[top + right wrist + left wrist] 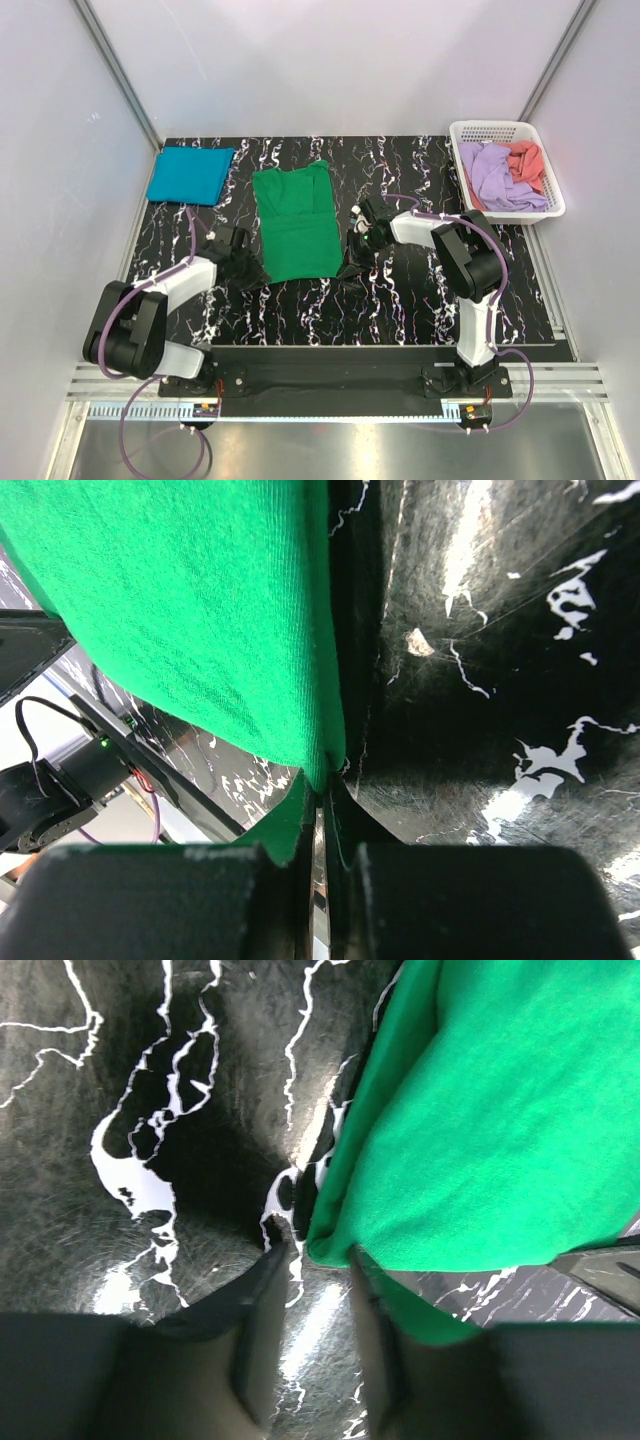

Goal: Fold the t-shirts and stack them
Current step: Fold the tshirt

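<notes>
A bright green t-shirt [295,222], folded into a long strip, lies flat in the middle of the black marbled table [400,300]. My left gripper [250,270] is low at its near left corner. In the left wrist view the gripper [315,1255] is open, with the corner of the green cloth [480,1110] between the fingertips. My right gripper [351,264] is at the near right corner. In the right wrist view it [322,786] is shut, pinching the green edge [180,610] at its tips. A teal-blue folded t-shirt [190,175] lies at the back left.
A white lattice basket [495,128] stands at the back right, holding crumpled lilac [495,182] and coral [527,160] t-shirts. White walls close in the table on three sides.
</notes>
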Controlling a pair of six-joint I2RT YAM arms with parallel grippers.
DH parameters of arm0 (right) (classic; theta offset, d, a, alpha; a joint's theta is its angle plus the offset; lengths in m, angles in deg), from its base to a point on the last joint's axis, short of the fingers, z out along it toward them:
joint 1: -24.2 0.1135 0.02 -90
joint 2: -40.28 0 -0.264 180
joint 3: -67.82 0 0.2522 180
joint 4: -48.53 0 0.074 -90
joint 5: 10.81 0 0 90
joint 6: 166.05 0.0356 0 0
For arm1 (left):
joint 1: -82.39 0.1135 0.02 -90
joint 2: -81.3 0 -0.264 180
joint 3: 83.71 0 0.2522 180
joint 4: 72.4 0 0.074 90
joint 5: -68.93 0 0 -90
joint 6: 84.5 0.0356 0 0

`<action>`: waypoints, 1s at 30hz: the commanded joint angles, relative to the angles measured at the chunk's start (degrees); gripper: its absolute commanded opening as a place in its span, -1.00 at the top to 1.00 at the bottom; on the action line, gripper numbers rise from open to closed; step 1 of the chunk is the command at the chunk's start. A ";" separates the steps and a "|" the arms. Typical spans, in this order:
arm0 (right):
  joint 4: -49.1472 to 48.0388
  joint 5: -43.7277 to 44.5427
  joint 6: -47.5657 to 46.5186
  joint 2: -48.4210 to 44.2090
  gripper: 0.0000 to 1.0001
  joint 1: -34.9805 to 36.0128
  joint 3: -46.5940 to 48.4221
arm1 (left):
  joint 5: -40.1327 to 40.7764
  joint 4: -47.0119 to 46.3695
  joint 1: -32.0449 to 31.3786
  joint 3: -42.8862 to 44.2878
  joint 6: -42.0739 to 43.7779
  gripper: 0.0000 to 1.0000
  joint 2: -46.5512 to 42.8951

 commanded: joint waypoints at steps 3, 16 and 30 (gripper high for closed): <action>0.65 2.62 -0.62 0.51 1.00 0.76 -1.14 | 1.29 2.64 0.17 -0.90 0.75 0.49 1.86; 2.32 4.28 -0.18 -3.35 1.00 0.67 -2.02 | -2.93 0.60 0.17 -1.25 -0.65 1.00 -1.38; 8.74 7.80 -2.46 -12.67 1.00 0.67 -3.17 | -4.51 5.61 -1.42 -4.59 -6.54 1.00 -15.36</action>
